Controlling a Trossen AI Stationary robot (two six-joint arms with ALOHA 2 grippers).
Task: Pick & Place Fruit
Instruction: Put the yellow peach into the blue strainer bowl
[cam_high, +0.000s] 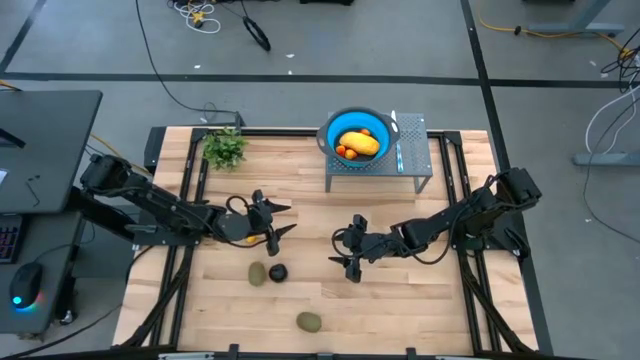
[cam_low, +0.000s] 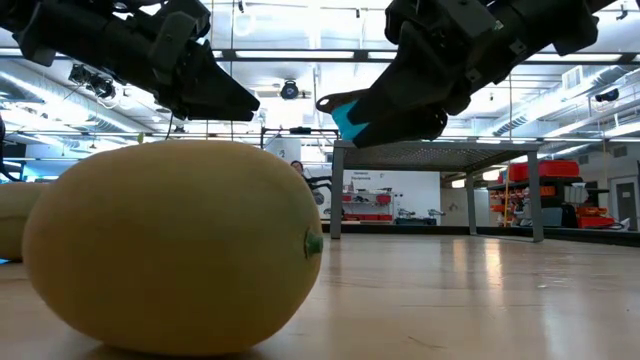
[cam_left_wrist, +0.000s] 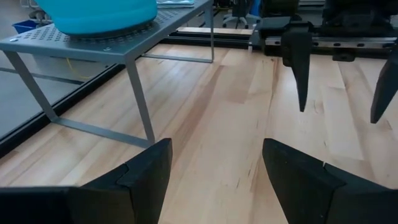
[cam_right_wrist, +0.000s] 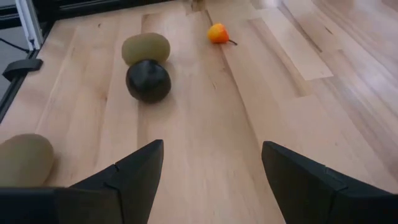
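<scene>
Spreading empty fingers, we hold the left gripper (cam_high: 272, 222) and right gripper (cam_high: 352, 250) facing each other at mid-frame in the high view, arms reaching in low from either side. Below them lie a green oval (cam_high: 258, 273), a black round fruit (cam_high: 278, 271) and another green oval (cam_high: 309, 321). At upper centre, the blue bowl (cam_high: 384, 126) on its grey rack (cam_high: 415, 160) holds yellow-orange fruit (cam_high: 359, 143).

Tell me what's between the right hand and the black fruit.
Only bare wood: in the right wrist view, nothing lies between the open right hand and the black fruit.
</scene>
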